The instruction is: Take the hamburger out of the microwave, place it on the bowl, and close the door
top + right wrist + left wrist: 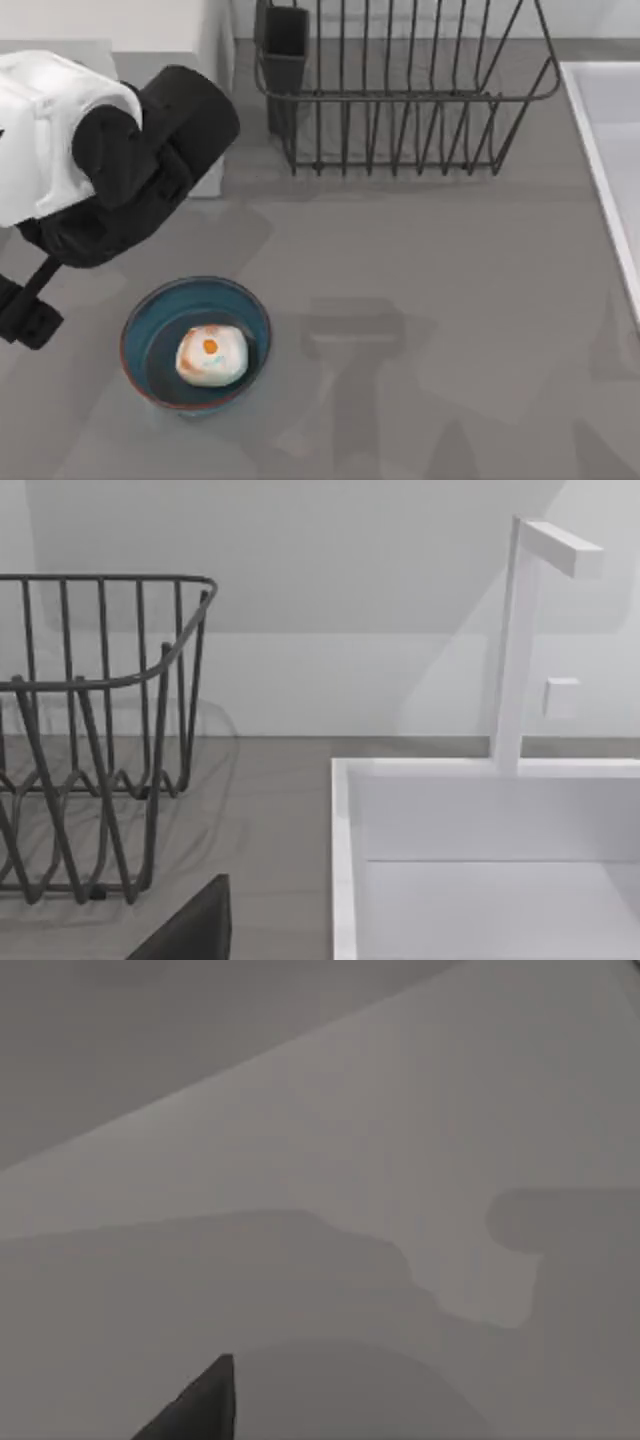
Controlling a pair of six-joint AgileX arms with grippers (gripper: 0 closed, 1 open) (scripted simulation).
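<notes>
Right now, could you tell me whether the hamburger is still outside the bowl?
No, in the top view the hamburger lies inside the bowl, resting on its dark teal floor.

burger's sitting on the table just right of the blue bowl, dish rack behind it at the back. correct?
Not quite. In the top view the hamburger lies inside the bowl, not on the table beside it. The rest holds: the dish rack stands behind it at the back of the table.

microwave (pixel 205 60) mostly behind left arm (pixel 110 150), cropped
</notes>
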